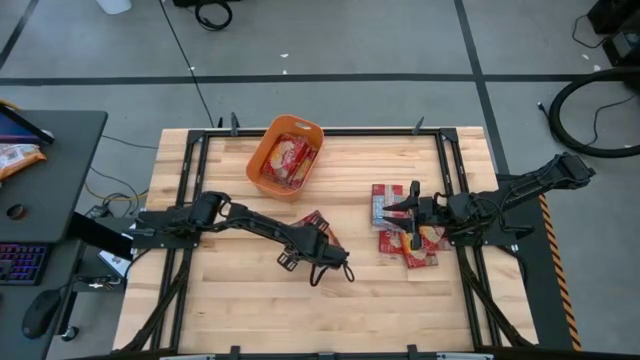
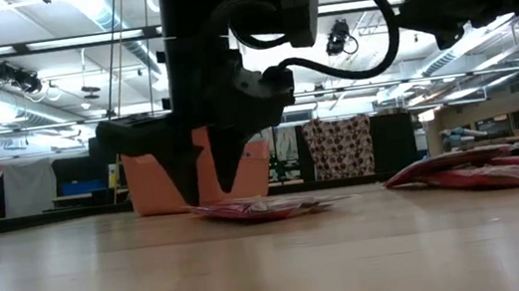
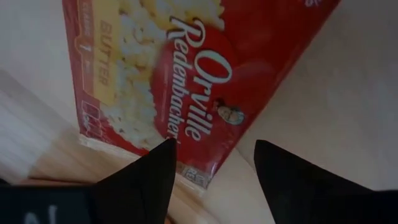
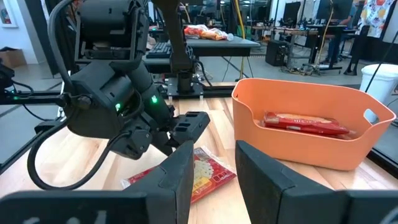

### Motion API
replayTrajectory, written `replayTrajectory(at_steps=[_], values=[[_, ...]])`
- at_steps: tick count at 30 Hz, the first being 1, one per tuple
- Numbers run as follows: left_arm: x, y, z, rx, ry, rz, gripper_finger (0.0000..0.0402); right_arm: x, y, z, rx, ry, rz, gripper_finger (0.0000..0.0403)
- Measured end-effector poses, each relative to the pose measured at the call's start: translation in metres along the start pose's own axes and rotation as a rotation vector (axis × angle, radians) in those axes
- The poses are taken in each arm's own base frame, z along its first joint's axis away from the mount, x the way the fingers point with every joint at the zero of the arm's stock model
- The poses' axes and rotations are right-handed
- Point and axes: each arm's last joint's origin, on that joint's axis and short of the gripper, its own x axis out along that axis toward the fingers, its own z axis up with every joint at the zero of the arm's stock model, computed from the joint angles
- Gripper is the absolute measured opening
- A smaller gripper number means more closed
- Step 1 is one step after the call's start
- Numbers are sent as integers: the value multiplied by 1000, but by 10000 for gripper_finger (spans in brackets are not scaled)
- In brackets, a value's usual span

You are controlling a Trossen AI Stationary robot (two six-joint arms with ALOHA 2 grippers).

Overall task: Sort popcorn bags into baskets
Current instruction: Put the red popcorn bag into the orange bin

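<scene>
The orange tub (image 1: 285, 155) stands at the table's far middle with red popcorn bags (image 4: 305, 123) lying inside it. One red bag (image 1: 318, 224) lies flat at mid-table. My left gripper (image 3: 214, 180) is open and points down just above it, a finger on either side of one corner (image 3: 194, 174). In the low view, my left gripper (image 2: 214, 194) stands over the bag (image 2: 258, 207). Several more bags (image 1: 400, 240) lie heaped on the table's right. My right gripper (image 1: 413, 213) hovers over that heap, open and with nothing between its fingers (image 4: 180, 177).
Black frame rails (image 1: 195, 170) run along the table's left and right sides. A side desk (image 1: 50, 170) to the left carries an orange-and-white snack packet (image 1: 15, 158), a keyboard and a mouse. Bare wood (image 1: 240, 310) spans the near half of the table.
</scene>
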Motion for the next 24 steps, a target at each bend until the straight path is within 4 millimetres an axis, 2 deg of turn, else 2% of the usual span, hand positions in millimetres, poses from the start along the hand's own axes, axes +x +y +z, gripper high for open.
replayTrajectory(at_steps=[4, 11, 14, 18, 24], values=[[1, 0, 1, -9, -12, 3, 213, 0, 0, 1, 2, -6, 1, 123], [20, -11, -3, 8, 32, 19, 212, 0, 0, 1, 3, -7, 4, 123], [23, -14, -4, 10, 35, 29, 198, 0, 0, 1, 5, -12, 4, 123], [24, -14, -4, -41, 33, 32, 140, 0, 0, 1, 6, -13, 4, 123], [15, -9, -1, -115, 10, -2, 21, 0, 0, 1, -4, -14, 4, 123]])
